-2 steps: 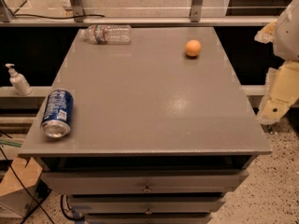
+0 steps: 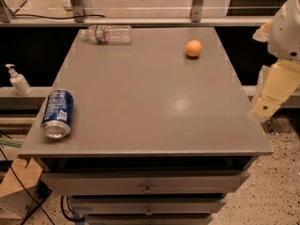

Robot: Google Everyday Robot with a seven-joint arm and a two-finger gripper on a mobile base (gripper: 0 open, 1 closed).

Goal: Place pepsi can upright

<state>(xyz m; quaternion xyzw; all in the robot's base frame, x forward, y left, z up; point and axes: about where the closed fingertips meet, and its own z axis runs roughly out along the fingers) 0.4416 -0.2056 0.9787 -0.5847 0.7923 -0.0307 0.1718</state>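
Observation:
The pepsi can (image 2: 57,113) is blue with white lettering. It lies on its side near the front left corner of the grey table (image 2: 150,102), with its silver end facing the front edge. My gripper (image 2: 271,93) hangs beyond the table's right edge, far from the can, and holds nothing that I can see. Only its cream-coloured end shows, below the white arm (image 2: 288,27).
A clear plastic water bottle (image 2: 107,34) lies on its side at the back left of the table. An orange ball (image 2: 193,48) sits at the back right. A soap dispenser (image 2: 18,80) stands on a ledge to the left. Drawers (image 2: 147,184) are below the tabletop.
My gripper has shifted slightly left toward the table's right edge. The can, bottle and ball have not moved.

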